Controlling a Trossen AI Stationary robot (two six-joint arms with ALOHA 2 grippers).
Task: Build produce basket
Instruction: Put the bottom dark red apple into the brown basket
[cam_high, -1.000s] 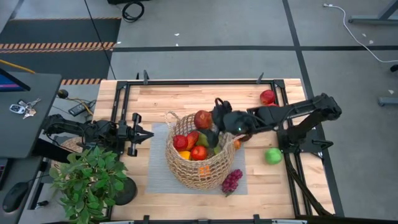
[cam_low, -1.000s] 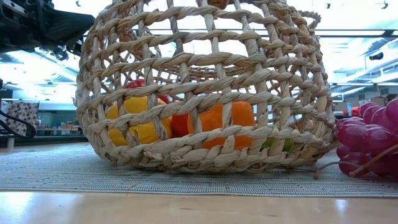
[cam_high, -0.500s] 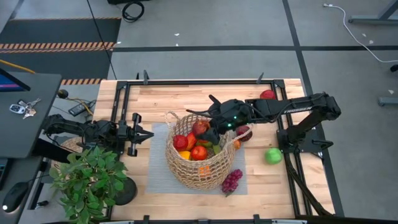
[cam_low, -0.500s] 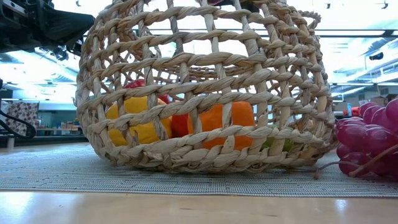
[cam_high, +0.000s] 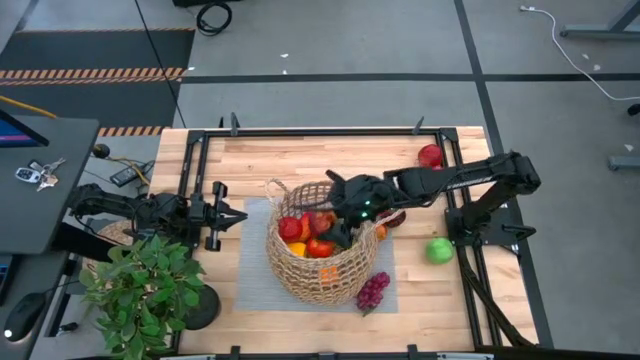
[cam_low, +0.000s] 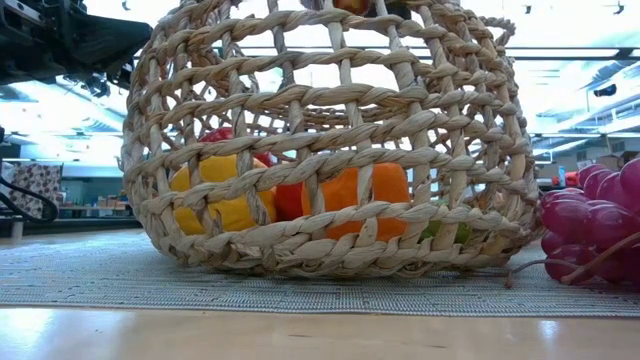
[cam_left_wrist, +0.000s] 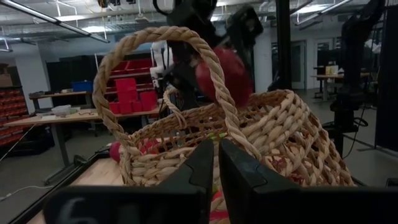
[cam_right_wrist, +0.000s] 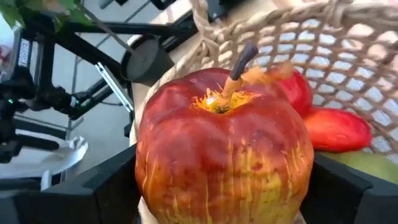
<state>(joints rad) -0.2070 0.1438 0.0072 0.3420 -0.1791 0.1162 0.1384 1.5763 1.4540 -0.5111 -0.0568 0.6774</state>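
Observation:
The tan wicker basket (cam_high: 318, 250) stands on a grey mat (cam_high: 255, 280) and holds red, yellow and orange fruits (cam_high: 300, 232). My right gripper (cam_high: 328, 217) is over the basket's opening, shut on a red apple (cam_right_wrist: 224, 155); the apple also shows in the left wrist view (cam_left_wrist: 225, 74), at about rim height. Purple grapes (cam_high: 372, 290) lie on the mat against the basket's near right side. A green apple (cam_high: 439, 250) and a red apple (cam_high: 430, 156) lie on the table at the right. My left gripper (cam_high: 232, 215) waits, shut and empty, left of the basket. My right gripper pinches the red apple by its two opposite sides (cam_right_wrist: 149, 180) between its two fingers (cam_right_wrist: 106, 186). It comes slanting down from the table's right. The apple hangs clear over the basket's opening, above the fruits inside, its stem (cam_right_wrist: 239, 65) pointing away from the wrist.
A dark red fruit (cam_high: 392, 215) lies right of the basket, partly under the right arm. A potted green plant (cam_high: 150, 290) stands at the near left corner. A black frame (cam_high: 320, 133) runs round the tabletop. Bare wood lies far of the basket.
My right gripper has carried the red apple from above the basket's far rim toward the table's near edge and down, tipping downward, and still holds it. The apple now sits lower over the basket's opening. The basket and the left arm have kept still.

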